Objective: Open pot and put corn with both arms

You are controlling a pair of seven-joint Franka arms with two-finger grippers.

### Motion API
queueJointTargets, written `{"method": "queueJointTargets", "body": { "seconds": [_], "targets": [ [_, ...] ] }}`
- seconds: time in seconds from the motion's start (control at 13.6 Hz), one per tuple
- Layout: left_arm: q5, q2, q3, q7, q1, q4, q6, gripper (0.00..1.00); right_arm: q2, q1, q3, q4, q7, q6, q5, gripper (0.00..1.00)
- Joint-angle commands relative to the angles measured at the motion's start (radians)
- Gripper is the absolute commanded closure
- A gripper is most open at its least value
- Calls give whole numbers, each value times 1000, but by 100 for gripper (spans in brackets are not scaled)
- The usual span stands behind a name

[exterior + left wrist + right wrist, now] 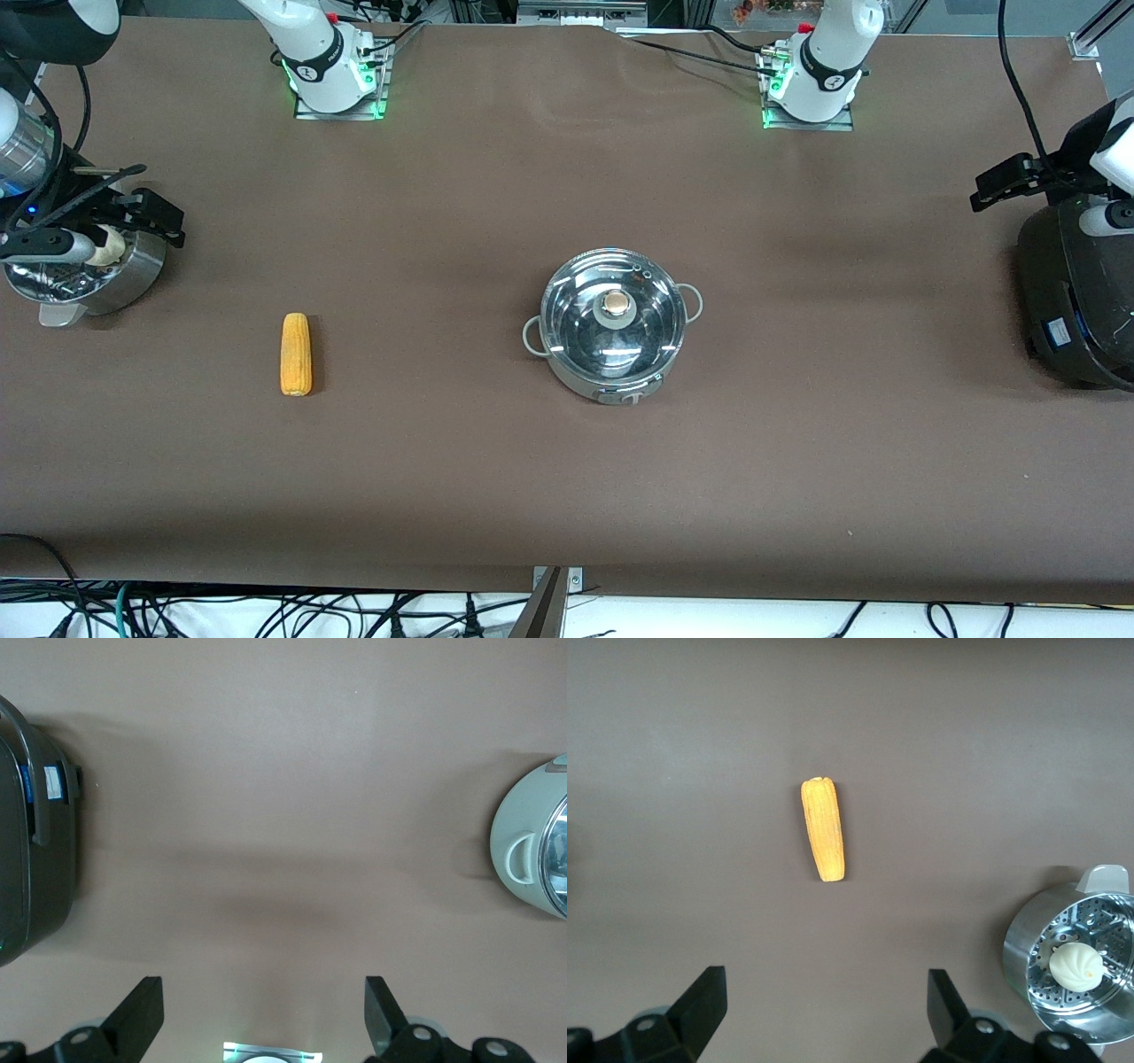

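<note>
Smack in the middle of the brown table (567,496) sits the pot (614,325), glass lid (611,319) on and closed, with its tan knob (616,306) on top. The corn (296,354) lies flat on the cloth well apart from the pot, toward the right arm's end of the table, lengthwise toward the front camera.

Both arms are parked out at the ends of the table. The right gripper (824,1014) hangs up in the air with its fingers (704,1001) spread wide and nothing between them; its wrist view looks down on the corn, and the steel steamer (1076,979) with a white bun (1076,966) inside it sits off to one side. The left gripper (261,1014) is also up high with fingers (142,1010) spread wide and empty, over bare cloth between the big black cooker (31,842) and the pot, whose edge and one loop handle (523,859) just poke into its wrist view.

Neither gripper is touching anything.
</note>
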Motion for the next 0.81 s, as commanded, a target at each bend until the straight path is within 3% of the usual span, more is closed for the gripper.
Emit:
{"method": "queueJointTargets", "body": {
  "seconds": [0.0,0.73],
  "targets": [
    [19,13,-3,17,5,29,-19,0,38,-5,0,30,-18,-1,11,0],
    [17,13,-3,17,5,29,-19,0,163,2,3,35,-4,97,10,0]
  ]
}}
